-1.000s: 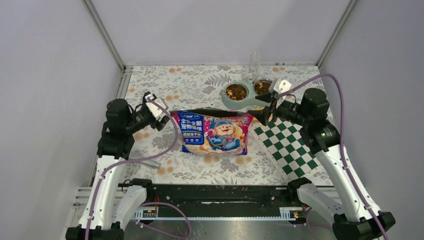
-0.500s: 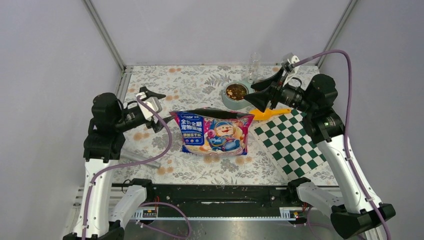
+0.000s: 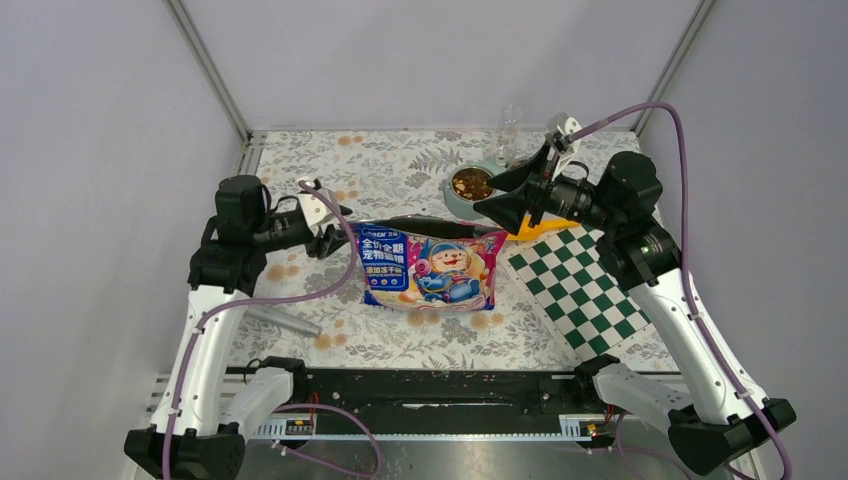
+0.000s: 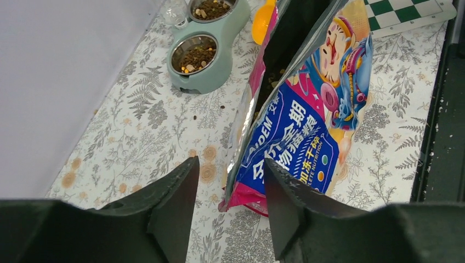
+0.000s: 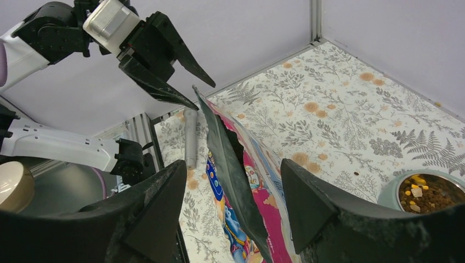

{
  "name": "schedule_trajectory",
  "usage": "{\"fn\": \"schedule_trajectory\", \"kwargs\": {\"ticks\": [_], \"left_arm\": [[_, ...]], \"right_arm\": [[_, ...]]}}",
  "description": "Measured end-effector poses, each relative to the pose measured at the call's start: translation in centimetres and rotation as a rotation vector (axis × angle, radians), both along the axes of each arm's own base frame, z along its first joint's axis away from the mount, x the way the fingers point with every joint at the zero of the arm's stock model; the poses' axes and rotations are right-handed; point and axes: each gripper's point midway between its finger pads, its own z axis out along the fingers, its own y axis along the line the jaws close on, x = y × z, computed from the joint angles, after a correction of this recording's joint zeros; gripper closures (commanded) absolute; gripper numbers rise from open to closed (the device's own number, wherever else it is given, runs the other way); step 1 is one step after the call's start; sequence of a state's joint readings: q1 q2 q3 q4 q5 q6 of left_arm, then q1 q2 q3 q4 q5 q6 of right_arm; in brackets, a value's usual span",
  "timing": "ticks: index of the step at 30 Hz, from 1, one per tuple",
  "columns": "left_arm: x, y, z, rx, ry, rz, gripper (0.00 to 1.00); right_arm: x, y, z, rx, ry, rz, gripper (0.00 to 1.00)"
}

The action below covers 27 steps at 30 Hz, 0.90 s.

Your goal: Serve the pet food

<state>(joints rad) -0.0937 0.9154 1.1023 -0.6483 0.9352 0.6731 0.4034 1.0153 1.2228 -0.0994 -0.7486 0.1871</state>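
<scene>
Since neither arm had anything in hand, I read this as a between-grasps moment: serving largely done, or one more scoop to go; couldn't tell which. Left gripper [image 4: 230,164]: fingers part open, closing around the left lip of the printed foil bag [image 3: 430,265], no contact that I could see. The bag sat mid-table on the floral tablecloth [image 3: 400,165], mouth open along its far edge, loose pellets visible inside. Behind it and to the right, the pet food [image 4: 197,55] sat in both steel bowls of the mint double feeder [image 4: 215,79], with a clear bottle [image 3: 509,125] standing just behind the feeder. Right gripper [image 5: 233,163]: wide apart and empty, up in the air between the feeder and the bag's right end, pointing left along the bag. The orange scoop [image 3: 555,224] lay under it by the bag's right corner, at the edge of the green checkered mat [image 3: 585,290]. If another scoop is needed, left should pinch only the near foil lip and lift lightly to hold the mouth open and facing up, without dragging the bag. Right should drop straight onto the scoop handle, clamp well back from the cup, keep it level across the short hop to the feeder, and tip over a bowl's centre. Main risk looked like the slick bag sliding or tipping and spilling.
</scene>
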Motion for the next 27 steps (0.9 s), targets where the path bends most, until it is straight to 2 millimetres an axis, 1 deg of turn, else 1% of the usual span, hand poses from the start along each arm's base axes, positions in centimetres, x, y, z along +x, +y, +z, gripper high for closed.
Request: {"fn": "schedule_trajectory", "kwargs": {"ticks": [1, 7, 11, 12, 13, 14, 15, 23, 25, 27], "left_arm": [[0.1, -0.1, -0.1, 0.000, 0.006, -0.003, 0.62], [0.3, -0.6, -0.7, 0.012, 0.022, -0.020, 0.63], [0.3, -1.1, -1.6, 0.050, 0.023, -0.033, 0.76], [0.3, -1.2, -1.9, 0.061, 0.026, -0.036, 0.85], [0.3, -1.3, -2.2, 0.075, 0.030, -0.041, 0.92], [0.4, -1.4, -2.5, 0.084, 0.035, -0.042, 0.98], [0.6, -1.3, -2.6, 0.094, 0.031, -0.037, 1.00], [1.0, -1.1, -2.9, 0.137, 0.006, -0.025, 1.00], [1.0, -1.0, -2.8, 0.148, 0.002, -0.021, 0.87], [1.0, -1.0, -2.8, 0.160, 0.000, -0.015, 0.71]], "right_arm": [[0.0, 0.1, 0.0, -0.002, -0.001, 0.002, 0.28], [-0.2, 0.5, -0.5, -0.014, -0.006, 0.012, 0.27], [0.1, 0.3, -0.8, -0.027, -0.012, -0.005, 0.27], [0.1, 0.3, -0.9, -0.031, -0.012, -0.008, 0.27], [0.2, 0.3, -1.0, -0.034, -0.012, -0.009, 0.26], [0.2, 0.2, -1.0, -0.036, -0.013, -0.010, 0.27], [0.2, 0.2, -1.1, -0.037, -0.014, -0.010, 0.26], [0.4, 0.1, -1.7, -0.047, -0.012, -0.025, 0.26], [0.4, 0.1, -1.7, -0.047, -0.014, -0.026, 0.25], [0.3, 0.1, -1.7, -0.049, -0.017, -0.025, 0.25]]}}
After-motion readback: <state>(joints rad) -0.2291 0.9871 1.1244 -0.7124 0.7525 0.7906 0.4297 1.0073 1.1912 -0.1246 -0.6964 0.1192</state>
